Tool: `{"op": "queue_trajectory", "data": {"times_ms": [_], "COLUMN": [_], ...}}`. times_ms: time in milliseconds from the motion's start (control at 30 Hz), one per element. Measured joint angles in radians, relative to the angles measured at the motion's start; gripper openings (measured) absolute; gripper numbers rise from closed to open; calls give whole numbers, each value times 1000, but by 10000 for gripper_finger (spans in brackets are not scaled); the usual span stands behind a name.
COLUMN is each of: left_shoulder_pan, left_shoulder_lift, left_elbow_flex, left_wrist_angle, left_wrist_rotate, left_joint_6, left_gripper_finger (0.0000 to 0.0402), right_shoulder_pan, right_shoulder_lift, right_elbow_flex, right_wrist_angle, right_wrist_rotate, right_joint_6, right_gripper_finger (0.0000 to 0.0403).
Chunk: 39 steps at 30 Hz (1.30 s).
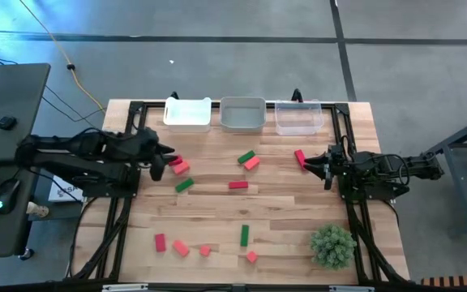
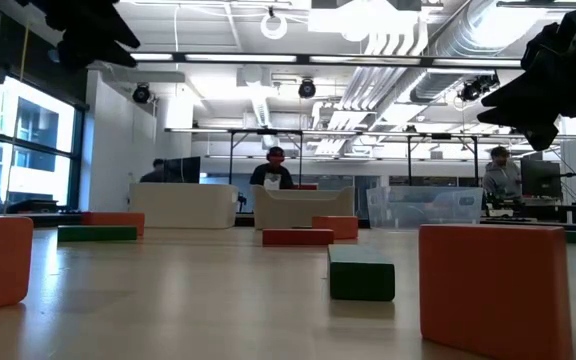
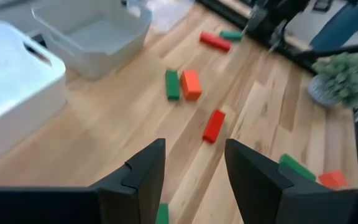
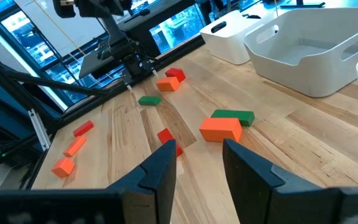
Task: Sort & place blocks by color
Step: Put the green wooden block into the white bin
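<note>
Red block (image 1: 299,157) by the right pincer (image 1: 326,169) shows overhead and in the left wrist view — both pincers parted, empty.

Open-plan robotics lab. Exposed ceiling ducts (image 2: 438,50) and strip lights overhead, polished concrete floor (image 1: 233,65), people seated at far desks with monitors (image 2: 541,180); wooden test table (image 1: 217,211) on a black frame.

Three trays (image 1: 242,114) sit in a row along the table's (image 1: 217,215) far edge. Blocks (image 1: 238,186) lie scattered across the middle and near side. Plant ball (image 1: 332,246) sits at the near right corner.
</note>
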Motion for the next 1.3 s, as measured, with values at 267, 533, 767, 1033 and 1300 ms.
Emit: {"op": "queue_trajectory", "data": {"times_ms": [267,533,767,1033,1300], "left_shoulder_pan": [0,0,0,-3,-3], "left_shoulder_lift": [147,282,391,497,597], "left_elbow_flex": [5,5,5,5,5], "left_wrist_angle": [-49,-47,-47,-46,-44], "left_wrist_rotate": [70,160,211,231,231], "left_joint_6": [-102,-188,-248,-283,-285], "left_gripper_finger": [156,156,156,156,156], "right_shoulder_pan": [0,0,0,0,0], "right_shoulder_lift": [0,0,0,0,0], "right_elbow_flex": [0,0,0,0,0], "right_wrist_angle": [0,-1,-1,-3,-6], "right_wrist_rotate": [0,0,0,0,0], "right_joint_6": [0,0,0,0,0], "right_gripper_finger": [122,122,122,122,122]}}
